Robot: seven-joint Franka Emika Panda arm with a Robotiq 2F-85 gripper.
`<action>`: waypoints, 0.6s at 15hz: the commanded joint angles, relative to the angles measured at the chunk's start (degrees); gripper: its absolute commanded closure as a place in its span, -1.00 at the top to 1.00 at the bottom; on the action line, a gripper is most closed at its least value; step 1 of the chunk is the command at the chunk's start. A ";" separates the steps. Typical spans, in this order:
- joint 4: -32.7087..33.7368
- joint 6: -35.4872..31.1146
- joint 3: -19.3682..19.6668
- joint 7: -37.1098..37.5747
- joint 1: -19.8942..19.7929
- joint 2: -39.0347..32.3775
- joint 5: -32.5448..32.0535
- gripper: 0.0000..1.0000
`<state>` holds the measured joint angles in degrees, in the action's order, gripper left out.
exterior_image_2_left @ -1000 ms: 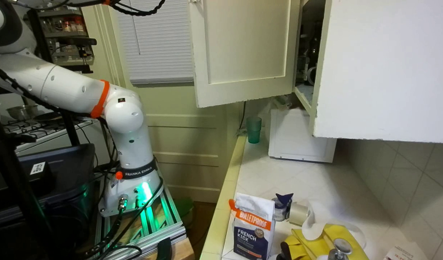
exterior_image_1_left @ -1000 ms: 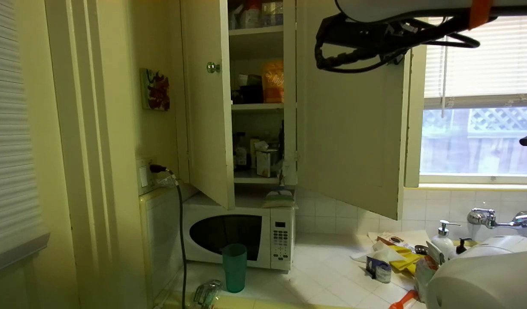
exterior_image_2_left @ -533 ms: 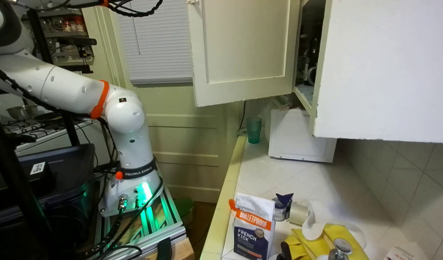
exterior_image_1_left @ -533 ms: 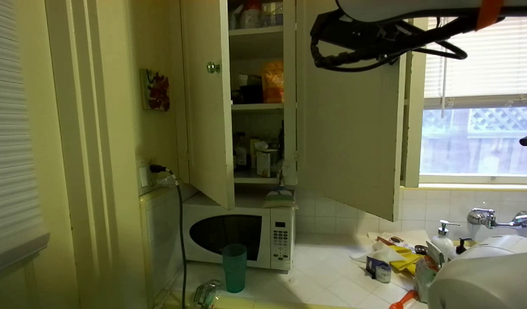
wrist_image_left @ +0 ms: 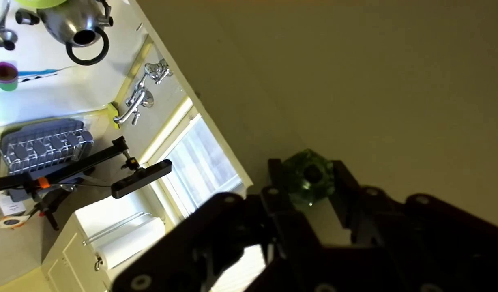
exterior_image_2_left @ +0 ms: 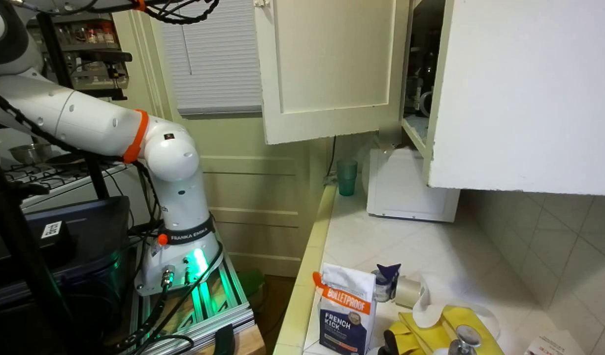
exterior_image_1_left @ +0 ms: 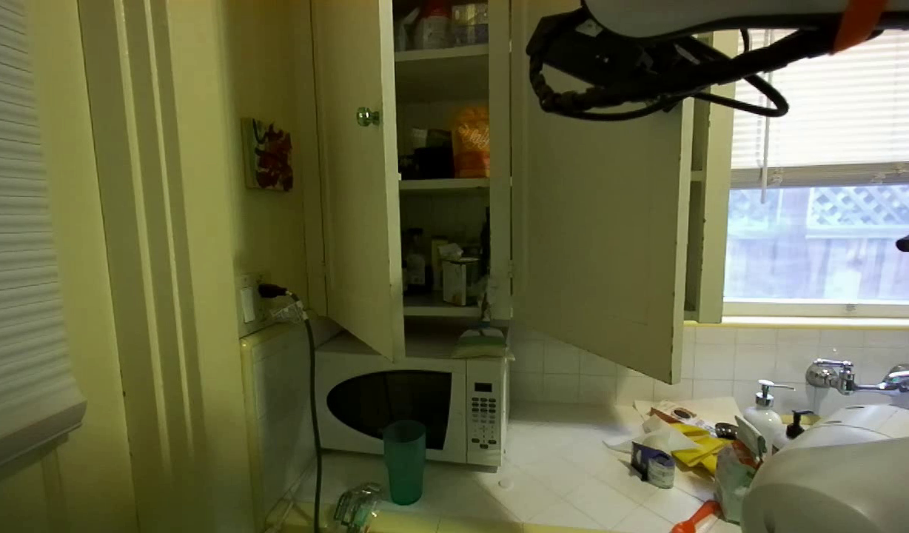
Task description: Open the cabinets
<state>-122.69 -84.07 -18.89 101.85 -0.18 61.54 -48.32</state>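
Observation:
The cream cabinets have two doors in view. The left door [exterior_image_1_left: 358, 222] stands open, with a glass knob [exterior_image_1_left: 367, 116] and shelves of packages and jars behind it. The right door [exterior_image_1_left: 599, 222] is partly open; a strip of shelf interior [exterior_image_1_left: 693, 252] shows past its free edge. An exterior view shows this door's inner panelled face [exterior_image_2_left: 337, 59]. In the wrist view the door's outer face [wrist_image_left: 374, 81] fills the right side. My gripper [wrist_image_left: 308, 174] is shut around a green glass knob [wrist_image_left: 310, 190] on it. In the exterior views the fingertips are hidden or out of frame.
A white microwave [exterior_image_1_left: 395, 400] and green cup [exterior_image_1_left: 405, 463] stand under the cabinets. A coffee bag [exterior_image_2_left: 347, 310] and yellow cloth [exterior_image_2_left: 450, 325] lie on the counter. The cabinet's side panel [exterior_image_2_left: 524, 88] borders the door opening. A camera arm [wrist_image_left: 141, 178] stands near the sink.
The right door has swung further outward, and the gap past its free edge has widened. The robot's wrist and cables have moved along with it. The left door has not moved.

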 commanded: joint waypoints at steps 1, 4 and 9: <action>-3.67 -8.42 0.86 8.38 3.70 -4.81 3.42 -0.84; -3.79 -8.35 0.24 10.62 4.10 -4.92 3.51 -0.84; -4.22 -9.08 -0.22 13.85 4.81 -4.90 3.03 -0.84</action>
<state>-122.90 -84.27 -20.96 108.36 1.07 61.42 -48.26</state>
